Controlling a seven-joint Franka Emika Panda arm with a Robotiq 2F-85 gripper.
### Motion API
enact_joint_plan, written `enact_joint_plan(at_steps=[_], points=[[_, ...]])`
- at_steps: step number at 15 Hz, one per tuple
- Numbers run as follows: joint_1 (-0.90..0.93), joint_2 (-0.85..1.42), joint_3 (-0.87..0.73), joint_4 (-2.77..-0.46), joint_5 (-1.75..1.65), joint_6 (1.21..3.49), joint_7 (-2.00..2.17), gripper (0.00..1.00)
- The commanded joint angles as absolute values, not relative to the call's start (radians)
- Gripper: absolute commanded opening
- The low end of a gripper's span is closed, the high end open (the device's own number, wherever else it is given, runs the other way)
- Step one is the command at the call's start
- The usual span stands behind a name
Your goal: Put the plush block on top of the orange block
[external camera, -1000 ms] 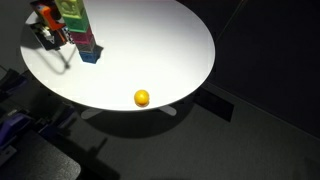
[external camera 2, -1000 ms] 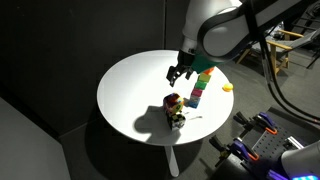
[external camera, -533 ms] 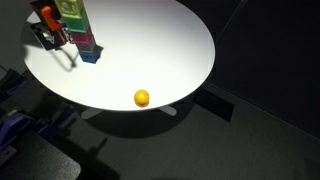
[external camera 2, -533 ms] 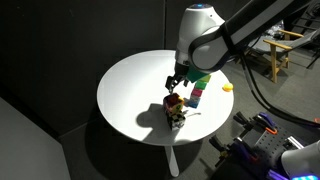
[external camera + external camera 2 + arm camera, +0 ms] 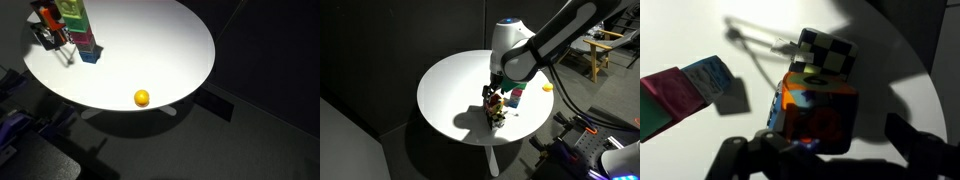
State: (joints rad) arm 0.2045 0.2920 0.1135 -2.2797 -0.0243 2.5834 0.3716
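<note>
The plush block [image 5: 815, 105] is a soft cube with orange, blue and dark patches. It sits on a black-and-white checkered cube on the white round table [image 5: 450, 85] and also shows in an exterior view [image 5: 497, 113]. My gripper [image 5: 835, 155] is open and hangs just above the block with a finger on each side; the right finger is apart from it. In an exterior view the gripper [image 5: 496, 93] is directly over the block. A tower of coloured blocks [image 5: 518, 94] stands close beside it. I cannot pick out a separate orange block.
The block tower shows at the table's far edge in an exterior view [image 5: 80, 30], and several of its blocks show at the left of the wrist view [image 5: 685, 92]. A small orange ball [image 5: 142, 98] lies near the table's edge. Thin grey shadows lie by the plush block.
My gripper has come down and across from beside the tower's top to just over the plush block. The blocks and ball have not moved.
</note>
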Motion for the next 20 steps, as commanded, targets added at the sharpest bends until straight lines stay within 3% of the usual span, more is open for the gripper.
enact_joint_plan(at_steps=[1, 20], points=[[0.236, 0.321, 0.085, -2.243, -0.047, 2.555, 0.415, 1.00], [0.289, 0.387, 0.033, -2.183, -0.122, 2.493, 0.469, 1.00]])
